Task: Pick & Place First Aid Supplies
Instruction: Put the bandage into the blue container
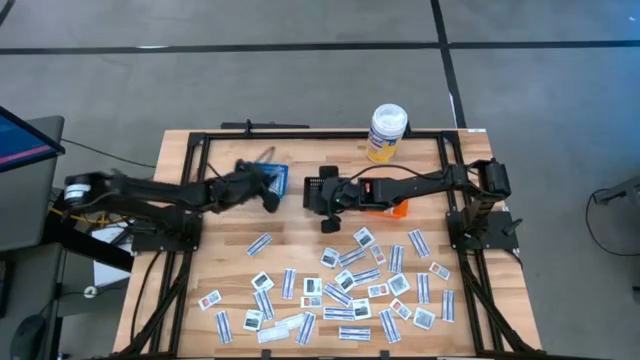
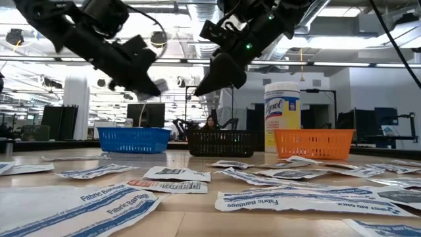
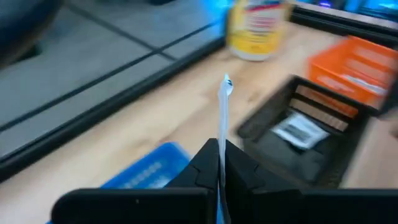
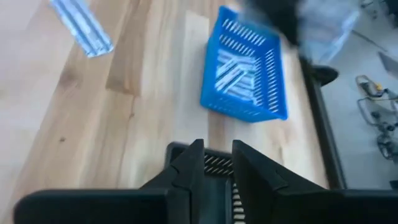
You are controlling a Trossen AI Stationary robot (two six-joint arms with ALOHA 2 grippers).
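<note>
From above, dozens of flat white packets (image 1: 340, 290) lie scattered over the near half of the bench (image 1: 300, 225), many overlapping. The left gripper (image 1: 268, 192) hangs beside the blue basket (image 1: 270, 172); the right gripper (image 1: 325, 200) is over the black basket (image 1: 318, 188), with the orange basket (image 1: 394, 208) and a tall bottle (image 1: 387, 132) beyond.

At bench height, the packets (image 2: 171, 181) look paper-thin and limp, with edges curling slightly off the wood. They are surely very light, so they would slide or flutter easily. A lifted edge or corner seems the best place to pinch. Overlapping ones may come up together.

Past the left wrist, the fingers (image 3: 239, 171) are pressed together on a narrow strip (image 3: 222, 115), held by its lower end and standing edge-on above them. It stays fairly straight, so the wrapper has some stiffness along its length. The black basket (image 3: 298, 134) ahead holds a packet.

Past the right wrist, the fingers (image 4: 186, 165) stand slightly apart with nothing between them, over the black basket's rim. The blue basket (image 4: 245, 68) holds several strips, and one strip (image 4: 81, 25) lies loose on the wood.
</note>
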